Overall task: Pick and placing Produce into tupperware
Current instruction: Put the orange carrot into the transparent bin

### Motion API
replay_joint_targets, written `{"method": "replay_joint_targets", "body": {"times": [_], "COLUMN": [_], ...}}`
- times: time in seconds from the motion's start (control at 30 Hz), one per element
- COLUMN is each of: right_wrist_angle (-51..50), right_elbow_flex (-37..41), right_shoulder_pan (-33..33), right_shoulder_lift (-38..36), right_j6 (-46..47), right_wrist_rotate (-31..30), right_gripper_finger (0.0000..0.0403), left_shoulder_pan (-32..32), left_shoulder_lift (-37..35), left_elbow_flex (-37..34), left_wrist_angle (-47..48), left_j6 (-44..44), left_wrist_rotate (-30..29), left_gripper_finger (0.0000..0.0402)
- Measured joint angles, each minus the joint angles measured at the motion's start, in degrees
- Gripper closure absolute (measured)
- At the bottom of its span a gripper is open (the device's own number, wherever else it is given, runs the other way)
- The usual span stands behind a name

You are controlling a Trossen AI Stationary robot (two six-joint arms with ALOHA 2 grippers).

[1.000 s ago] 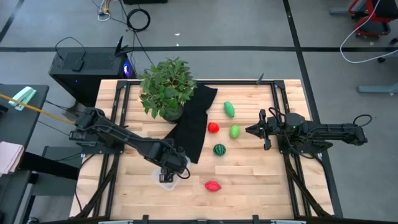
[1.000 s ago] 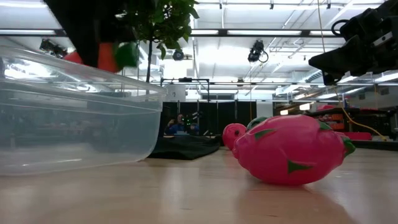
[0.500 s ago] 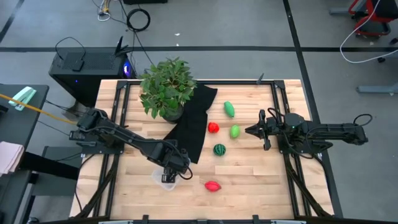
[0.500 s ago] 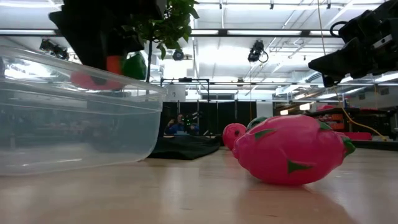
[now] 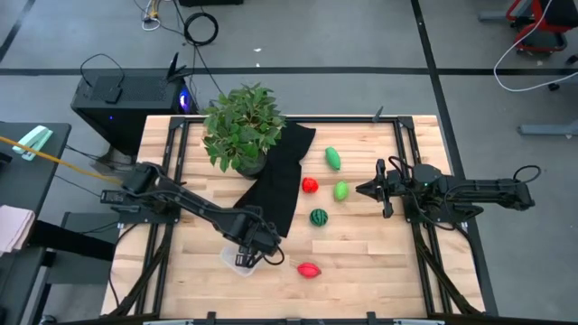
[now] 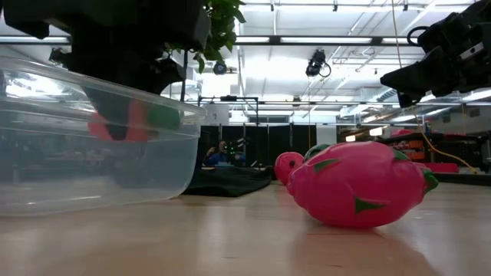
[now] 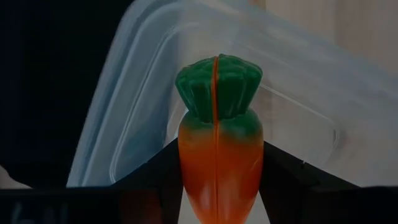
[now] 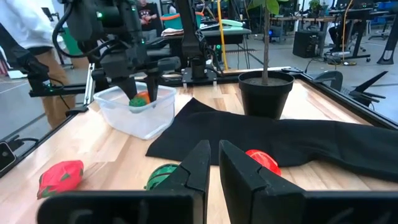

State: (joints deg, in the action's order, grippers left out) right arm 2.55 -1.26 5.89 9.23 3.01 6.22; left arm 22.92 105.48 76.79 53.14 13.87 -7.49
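Black cloth (image 5: 278, 176) draped across the wooden table (image 5: 361, 262), leafy potted plant (image 5: 242, 126) at its far end.

Small clear plastic rectangular tupperware (image 5: 237, 259) sits at the near edge. Left gripper (image 5: 250, 256) reaches down into it, fingers clamped on the orange toy carrot with green top (image 7: 219, 146); carrot is inside the walls, not yet let go.

Right gripper (image 5: 383, 188) waits over the right side, fingers nearly together, holding nothing.

Progress: first item going in. Outside the tub: long green piece (image 5: 333, 158), light green piece (image 5: 341, 190), dark green striped piece (image 5: 319, 217), red piece (image 5: 310, 185), pink-red spiky fruit (image 5: 309, 270).

No readable labels or writing.
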Motion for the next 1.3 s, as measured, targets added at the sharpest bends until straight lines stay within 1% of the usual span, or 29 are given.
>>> {"method": "replay_joint_targets", "body": {"times": [0.17, 0.5, 0.7, 0.83, 0.93, 1.3], "right_wrist_angle": [0.00, -0.02, -0.03, -0.09, -0.19, -0.22], "right_elbow_flex": [0.00, 0.00, 0.00, 0.00, 0.00, 0.00], "right_shoulder_pan": [0.01, 0.01, 0.00, -0.02, -0.02, -0.01], "right_shoulder_lift": [0.00, 0.00, 0.02, 0.02, 0.02, 0.02], "right_j6": [0.00, 0.00, 0.00, 0.00, 0.00, 0.24], "right_wrist_rotate": [0.00, 0.00, 0.02, 0.00, 0.01, 0.02], "right_gripper_finger": [0.0361, 0.0361, 0.0361, 0.0361, 0.0361, 0.0361], "left_shoulder_pan": [0.04, 0.04, 0.09, 0.13, 0.13, 0.13], "left_shoulder_lift": [1.31, 1.58, 1.56, 1.56, 1.56, 1.56], "left_elbow_flex": [0.00, -0.02, -1.88, -3.98, -4.15, -4.11], "left_wrist_angle": [-0.49, -1.19, -3.54, -3.32, -3.29, -3.57], "left_j6": [-1.55, -2.78, -2.67, -2.04, -1.50, -1.01], "left_wrist_rotate": [0.00, 0.03, 0.32, 0.94, 1.32, 1.32], "left_gripper_finger": [0.0229, 0.0226, 0.0221, 0.0219, 0.0218, 0.0176]}}
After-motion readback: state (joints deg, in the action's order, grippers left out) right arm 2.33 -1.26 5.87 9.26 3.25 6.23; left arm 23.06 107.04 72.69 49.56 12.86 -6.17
